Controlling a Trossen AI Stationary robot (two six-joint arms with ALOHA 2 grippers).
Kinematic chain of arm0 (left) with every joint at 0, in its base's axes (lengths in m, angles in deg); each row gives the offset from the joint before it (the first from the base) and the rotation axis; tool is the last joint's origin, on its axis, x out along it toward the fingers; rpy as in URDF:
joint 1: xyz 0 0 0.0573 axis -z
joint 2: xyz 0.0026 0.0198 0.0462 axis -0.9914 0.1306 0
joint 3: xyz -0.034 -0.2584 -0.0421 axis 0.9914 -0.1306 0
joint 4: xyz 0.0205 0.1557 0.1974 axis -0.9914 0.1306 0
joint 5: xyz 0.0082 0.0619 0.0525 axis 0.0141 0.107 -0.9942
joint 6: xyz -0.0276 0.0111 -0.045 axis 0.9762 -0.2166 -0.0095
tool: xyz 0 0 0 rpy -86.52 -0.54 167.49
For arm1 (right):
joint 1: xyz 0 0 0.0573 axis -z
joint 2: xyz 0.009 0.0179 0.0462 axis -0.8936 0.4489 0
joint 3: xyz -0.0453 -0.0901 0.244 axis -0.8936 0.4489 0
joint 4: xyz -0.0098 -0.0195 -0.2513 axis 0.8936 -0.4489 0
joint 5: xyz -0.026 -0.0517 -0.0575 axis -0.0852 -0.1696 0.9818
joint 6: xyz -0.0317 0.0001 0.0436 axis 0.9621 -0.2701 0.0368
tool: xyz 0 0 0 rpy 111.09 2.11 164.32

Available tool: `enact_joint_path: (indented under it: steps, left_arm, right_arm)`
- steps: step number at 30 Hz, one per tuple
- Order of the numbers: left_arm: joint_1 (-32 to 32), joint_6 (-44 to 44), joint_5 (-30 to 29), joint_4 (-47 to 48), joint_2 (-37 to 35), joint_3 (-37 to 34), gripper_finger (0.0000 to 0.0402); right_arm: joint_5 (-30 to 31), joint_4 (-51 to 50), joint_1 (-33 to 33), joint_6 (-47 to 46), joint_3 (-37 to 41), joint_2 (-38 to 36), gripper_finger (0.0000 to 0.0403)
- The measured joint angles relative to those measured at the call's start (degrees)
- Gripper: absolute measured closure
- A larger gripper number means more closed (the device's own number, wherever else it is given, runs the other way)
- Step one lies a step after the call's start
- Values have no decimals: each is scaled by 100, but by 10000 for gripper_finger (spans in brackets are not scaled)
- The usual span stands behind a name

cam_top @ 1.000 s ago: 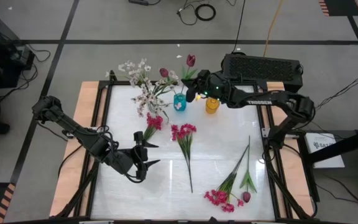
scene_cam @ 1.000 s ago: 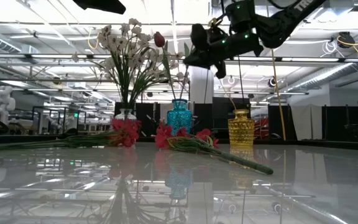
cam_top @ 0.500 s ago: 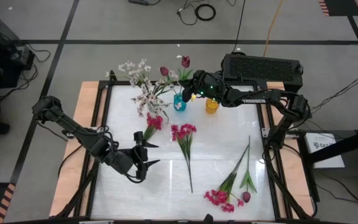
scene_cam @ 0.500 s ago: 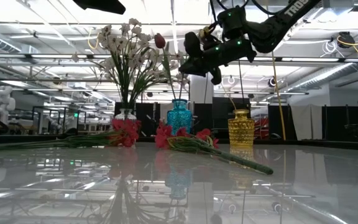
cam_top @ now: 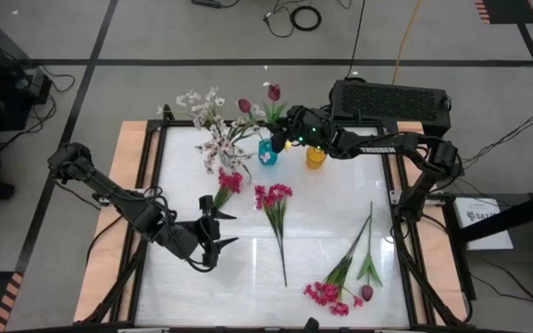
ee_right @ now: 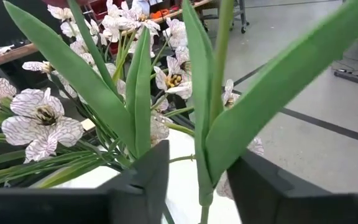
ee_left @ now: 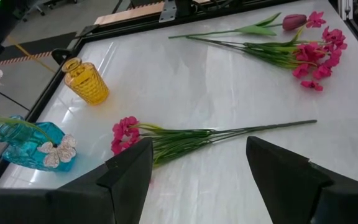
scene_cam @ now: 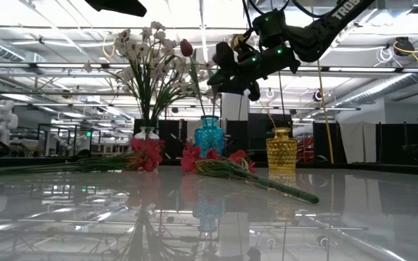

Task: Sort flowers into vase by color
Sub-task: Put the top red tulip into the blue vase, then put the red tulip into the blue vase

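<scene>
A blue vase (cam_top: 267, 153) at the table's far edge holds two dark maroon tulips (cam_top: 244, 105) (cam_top: 274, 92). My right gripper (cam_top: 280, 137) hovers level just above it, open, its fingers on either side of a green tulip stem (ee_right: 202, 186) without touching it. A clear vase (scene_cam: 146, 133) on the blue vase's left holds white blossoms (cam_top: 213, 139). The yellow vase (cam_top: 315, 157) stands on the right. Magenta sprigs (cam_top: 274, 196) (cam_top: 228, 183) (cam_top: 331, 294) and one maroon tulip (cam_top: 366, 292) lie flat on the table. My left gripper (cam_top: 218, 231) waits open near the front left.
The three vases stand close together in a row at the far edge, with leaves and blossoms spreading around my right gripper (ee_right: 197, 180). A black box (cam_top: 391, 100) sits behind the table's far right corner. The table's white middle (cam_top: 331, 213) has a magenta sprig lying on it.
My right gripper has moved a little toward the table's left and down over the blue vase, carrying the maroon tulip with it. The tulip's head now stands nearer the other tulip above the blue vase.
</scene>
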Motion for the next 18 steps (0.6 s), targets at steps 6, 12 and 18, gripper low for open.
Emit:
enact_joint_path:
  steps: [6, 12, 18]
  left_arm:
    - [0, 12, 95, 0, 0, 0, 136]
    - [0, 12, 113, 2, 0, 0, 136]
    - [4, 16, 161, 2, 0, 0, 136]
  right_arm:
    - [3, -6, 61, 78, 0, -49, 195]
    - [11, -235, 101, 218, 4, -189, 149]
    - [25, -789, 101, 403, 4, -517, 117]
